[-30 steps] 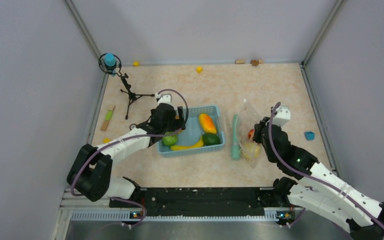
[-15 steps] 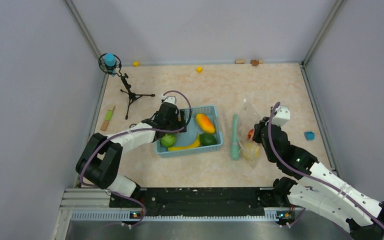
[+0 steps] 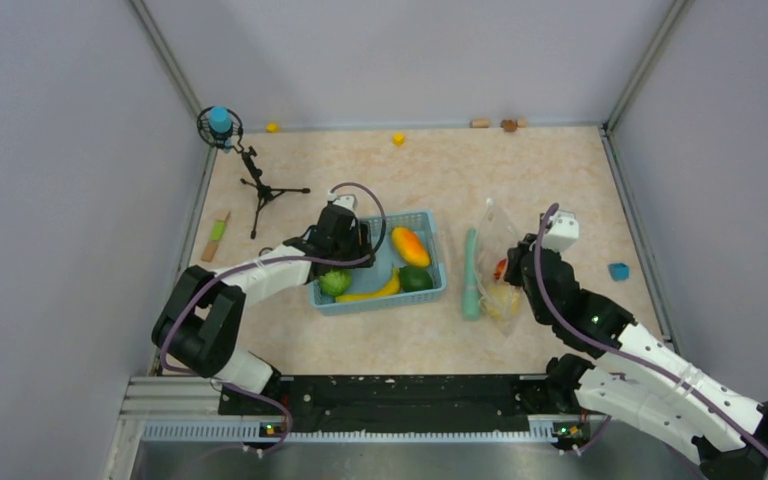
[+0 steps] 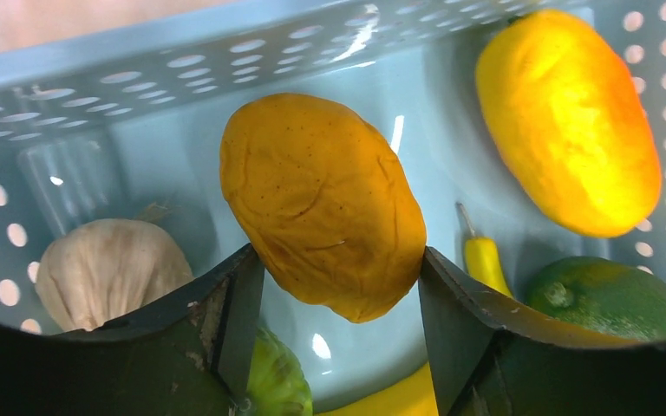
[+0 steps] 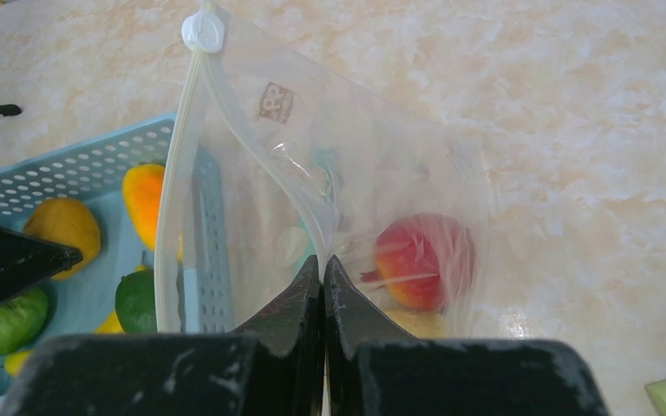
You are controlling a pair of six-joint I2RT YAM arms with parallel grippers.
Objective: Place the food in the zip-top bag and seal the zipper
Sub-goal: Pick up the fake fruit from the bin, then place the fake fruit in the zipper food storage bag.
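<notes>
My left gripper [image 4: 338, 269] reaches into the light-blue basket [image 4: 139, 78], its jaws closed against both sides of a wrinkled orange fruit [image 4: 321, 204]. Around it lie an orange-yellow mango [image 4: 568, 117], a dark green lime [image 4: 611, 299], a pale garlic [image 4: 104, 269] and a light green fruit [image 4: 277, 381]. From above, the left gripper [image 3: 345, 235] covers the basket's left end. My right gripper [image 5: 323, 264] is shut on the zipper [image 5: 182, 173] rim of the zip-top bag [image 5: 381, 147], which stands open with a red fruit [image 5: 421, 251] inside.
A teal stick [image 3: 471, 275] lies between the basket [image 3: 430, 290] and the bag [image 3: 500, 250]. A small black tripod [image 3: 250, 175] stands at the back left. A blue block [image 3: 618, 271] sits to the right, a yellow block [image 3: 398, 138] near the back wall. Walls enclose the table.
The left gripper has shifted slightly right, deeper into the basket, and its jaws have narrowed onto the orange fruit. The right arm and the bag have not moved.
</notes>
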